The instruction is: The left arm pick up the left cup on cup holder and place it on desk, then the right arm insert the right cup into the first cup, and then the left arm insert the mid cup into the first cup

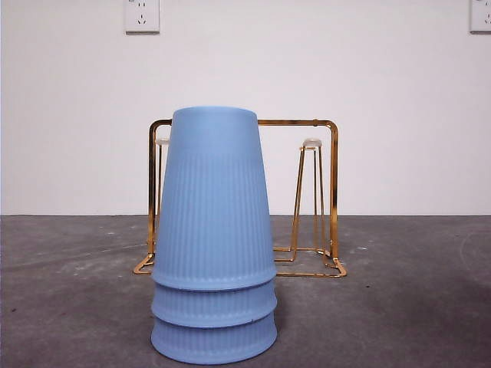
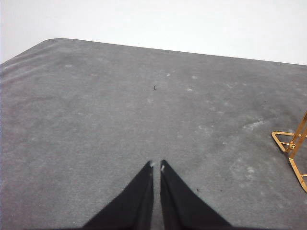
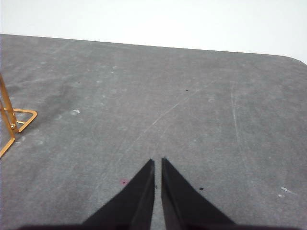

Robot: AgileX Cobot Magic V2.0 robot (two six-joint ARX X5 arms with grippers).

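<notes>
In the front view, three blue ribbed cups [image 1: 213, 238] stand upside down, nested in one stack on the dark grey desk [image 1: 399, 307], in front of the gold wire cup holder [image 1: 318, 199]. The holder's pegs with white tips [image 1: 311, 143] are bare. My left gripper [image 2: 156, 166] is shut and empty above the desk, with a corner of the holder [image 2: 292, 148] off to one side. My right gripper [image 3: 158, 161] is shut and empty above the desk, with the holder's other corner [image 3: 14, 122] at the frame's edge. Neither gripper shows in the front view.
A white wall [image 1: 383, 92] with two sockets [image 1: 142, 15] stands behind the desk. The desk's rounded far corners show in both wrist views.
</notes>
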